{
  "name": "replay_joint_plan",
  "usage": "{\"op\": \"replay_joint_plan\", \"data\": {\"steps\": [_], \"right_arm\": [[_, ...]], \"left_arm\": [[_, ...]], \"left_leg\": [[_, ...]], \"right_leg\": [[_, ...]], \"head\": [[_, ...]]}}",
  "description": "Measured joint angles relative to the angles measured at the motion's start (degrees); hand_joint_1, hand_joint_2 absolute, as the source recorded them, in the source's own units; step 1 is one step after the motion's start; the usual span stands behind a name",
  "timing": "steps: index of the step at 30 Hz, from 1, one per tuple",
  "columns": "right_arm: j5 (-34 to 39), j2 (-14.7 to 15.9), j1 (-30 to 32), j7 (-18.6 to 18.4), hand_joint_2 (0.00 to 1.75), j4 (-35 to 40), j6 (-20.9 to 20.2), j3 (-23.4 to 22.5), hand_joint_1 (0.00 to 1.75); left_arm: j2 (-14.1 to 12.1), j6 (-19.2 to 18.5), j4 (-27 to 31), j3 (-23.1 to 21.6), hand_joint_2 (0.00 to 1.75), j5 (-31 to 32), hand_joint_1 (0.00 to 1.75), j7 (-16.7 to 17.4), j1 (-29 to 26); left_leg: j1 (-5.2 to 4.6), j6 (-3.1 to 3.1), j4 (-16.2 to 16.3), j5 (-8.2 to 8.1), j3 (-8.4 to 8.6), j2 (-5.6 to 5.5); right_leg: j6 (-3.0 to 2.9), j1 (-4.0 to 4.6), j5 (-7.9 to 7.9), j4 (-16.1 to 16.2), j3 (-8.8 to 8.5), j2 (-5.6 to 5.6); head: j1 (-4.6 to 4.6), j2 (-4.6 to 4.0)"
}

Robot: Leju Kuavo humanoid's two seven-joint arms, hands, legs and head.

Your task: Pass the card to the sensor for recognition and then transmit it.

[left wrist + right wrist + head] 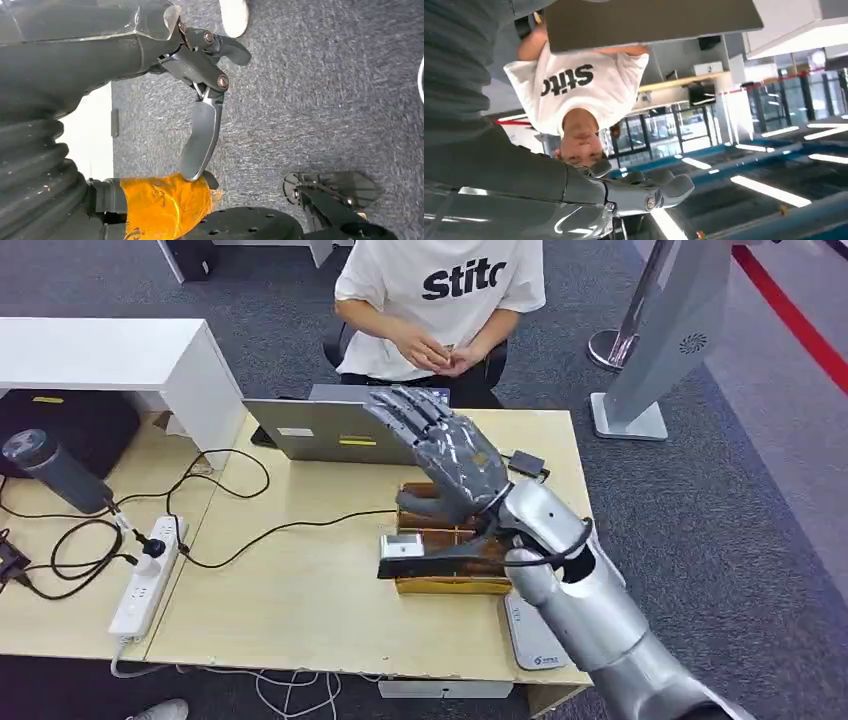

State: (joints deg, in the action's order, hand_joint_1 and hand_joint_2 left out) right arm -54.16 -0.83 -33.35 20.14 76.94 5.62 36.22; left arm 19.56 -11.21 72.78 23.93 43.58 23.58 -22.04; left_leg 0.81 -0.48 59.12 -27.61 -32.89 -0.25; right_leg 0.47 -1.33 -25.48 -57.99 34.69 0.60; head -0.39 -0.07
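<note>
My right hand hovers above a wooden box in the middle of the table, fingers spread and pointing toward the laptop, with nothing in its grasp. Its thumb reaches left over the box. A small white part of my right wrist's camera mount shows at the box's left end by the thumb tip. A white flat sensor lies at the table's front edge, partly under my forearm. The right wrist view shows the right hand with empty fingers. My left hand hangs over the carpet, holding nothing.
A person in a white shirt sits across the table with hands clasped. A grey laptop stands behind the box, and a small black device lies to its right. A power strip with cables and a grey cylinder are at the left.
</note>
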Motion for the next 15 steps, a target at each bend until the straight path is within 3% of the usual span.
{"op": "replay_joint_plan", "data": {"steps": [5,9,15], "right_arm": [[7.6,3.3,12.7,8.1,1.75,4.8,3.5,-3.4,0.00],[14.7,4.5,21.6,13.5,1.75,6.1,0.2,-10.3,0.00],[14.3,4.6,29.1,14.6,1.75,6.8,-1.6,-18.6,0.00]], "left_arm": [[0.0,2.4,1.8,-2.0,1.75,-2.8,0.00,1.7,-1.8],[0.0,4.5,3.6,-3.8,1.75,-5.1,0.00,3.1,-3.5],[0.0,5.8,5.9,-5.7,1.75,-6.4,0.00,4.0,-5.2]], "left_leg": [[-0.01,0.08,0.0,-0.18,0.01,-0.03],[-0.02,0.14,0.0,-0.30,-0.03,-0.02],[-0.02,0.13,0.0,-0.31,-0.03,0.00]], "right_leg": [[0.07,-0.01,-0.10,0.0,-0.06,-0.04],[0.12,-0.02,-0.14,0.0,-0.06,-0.03],[0.11,-0.02,-0.16,0.0,-0.07,-0.02]], "head": [[0.00,0.00],[0.00,0.00],[-0.02,0.00]]}}
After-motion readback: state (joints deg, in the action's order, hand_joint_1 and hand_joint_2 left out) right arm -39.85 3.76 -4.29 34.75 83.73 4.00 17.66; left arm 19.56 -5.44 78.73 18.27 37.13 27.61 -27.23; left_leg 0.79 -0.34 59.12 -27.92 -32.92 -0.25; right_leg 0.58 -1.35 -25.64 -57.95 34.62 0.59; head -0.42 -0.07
